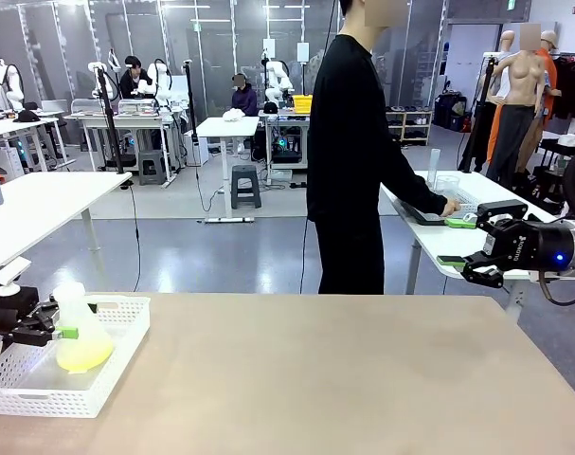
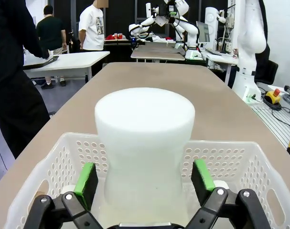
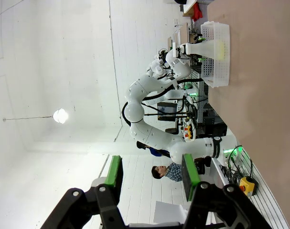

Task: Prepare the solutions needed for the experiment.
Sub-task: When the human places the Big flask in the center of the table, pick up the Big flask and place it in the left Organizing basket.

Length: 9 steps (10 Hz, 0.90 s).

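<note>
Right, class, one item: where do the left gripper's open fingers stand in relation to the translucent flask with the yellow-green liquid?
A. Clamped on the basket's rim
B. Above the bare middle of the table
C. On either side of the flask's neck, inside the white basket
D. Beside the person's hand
C: the left gripper has one green pad on each side of the flask, which stands in the white basket.

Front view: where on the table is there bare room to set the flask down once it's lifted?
Bare tabletop runs from the white basket across the middle to the right gripper at the right edge. Crowded only at the left: the flask stands in the basket with the open left gripper around its neck.
</note>
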Tool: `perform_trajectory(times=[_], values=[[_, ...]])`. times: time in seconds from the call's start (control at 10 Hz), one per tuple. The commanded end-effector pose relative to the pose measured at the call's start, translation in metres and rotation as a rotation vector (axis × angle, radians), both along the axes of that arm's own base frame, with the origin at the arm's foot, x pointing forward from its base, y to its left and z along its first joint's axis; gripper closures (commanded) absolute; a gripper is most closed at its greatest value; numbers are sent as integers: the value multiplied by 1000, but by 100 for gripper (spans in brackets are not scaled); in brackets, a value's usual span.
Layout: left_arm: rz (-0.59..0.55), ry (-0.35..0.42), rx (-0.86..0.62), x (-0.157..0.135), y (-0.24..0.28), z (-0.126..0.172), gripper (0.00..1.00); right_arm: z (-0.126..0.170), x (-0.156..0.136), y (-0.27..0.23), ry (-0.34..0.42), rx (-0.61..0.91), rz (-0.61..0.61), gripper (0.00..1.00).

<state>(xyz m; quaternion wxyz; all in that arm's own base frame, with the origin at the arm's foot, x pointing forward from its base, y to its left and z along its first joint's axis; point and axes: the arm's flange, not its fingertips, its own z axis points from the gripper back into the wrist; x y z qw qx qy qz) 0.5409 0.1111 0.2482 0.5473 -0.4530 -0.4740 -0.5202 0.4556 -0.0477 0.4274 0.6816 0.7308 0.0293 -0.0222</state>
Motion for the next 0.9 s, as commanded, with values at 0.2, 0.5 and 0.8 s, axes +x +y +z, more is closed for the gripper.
perform_trajectory(times=[0.2, 0.5, 0.8], values=[[0, 0, 0, 0, 0, 0, 5, 1, 0, 1, -13, 20, -1, 37], [-2, -10, -11, -14, 39, 33, 0, 1, 0, 1, -13, 20, -1, 37], [34, 35, 37, -26, 62, 54, 0, 1, 0, 1, -13, 20, -1, 37]])
